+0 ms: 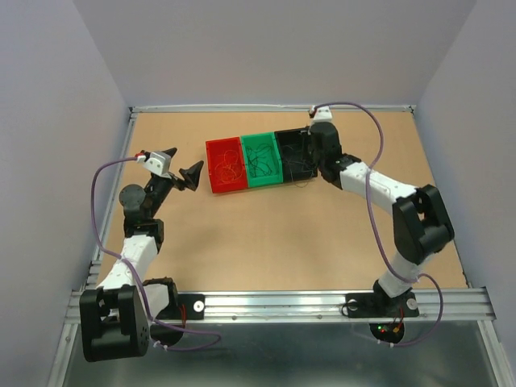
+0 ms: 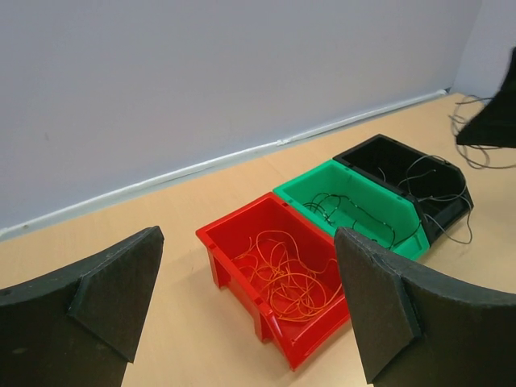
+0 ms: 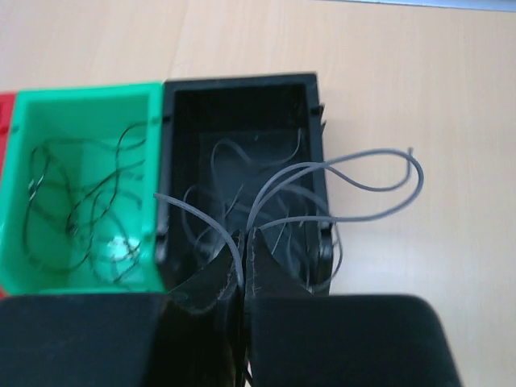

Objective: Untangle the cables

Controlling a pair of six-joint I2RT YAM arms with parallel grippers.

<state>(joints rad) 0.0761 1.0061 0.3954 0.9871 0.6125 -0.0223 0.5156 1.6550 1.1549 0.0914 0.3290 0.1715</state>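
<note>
Three bins stand side by side. Thin orange cables [image 2: 294,278] lie tangled in the red bin [image 2: 234,270]. The green bin [image 3: 81,91] holds dark cables [image 3: 81,210]. Grey cables [image 3: 363,184] loop out of the black bin [image 3: 238,81] and over its right rim. My right gripper [image 3: 244,238] hangs over the black bin's near side, shut on a grey cable that rises between its fingers. My left gripper [image 2: 246,242] stands wide open to the left of the red bin, holding nothing. In the top view the right gripper [image 1: 314,159] is over the black bin [image 1: 284,139] and the left gripper [image 1: 182,165] is beside the red bin [image 1: 211,171].
The bins sit at the back middle of the wooden table [image 1: 266,242], near the rear wall [image 2: 201,81]. Purple cords [image 1: 372,201] trail along both arms. A metal rail [image 1: 282,305] runs along the near edge.
</note>
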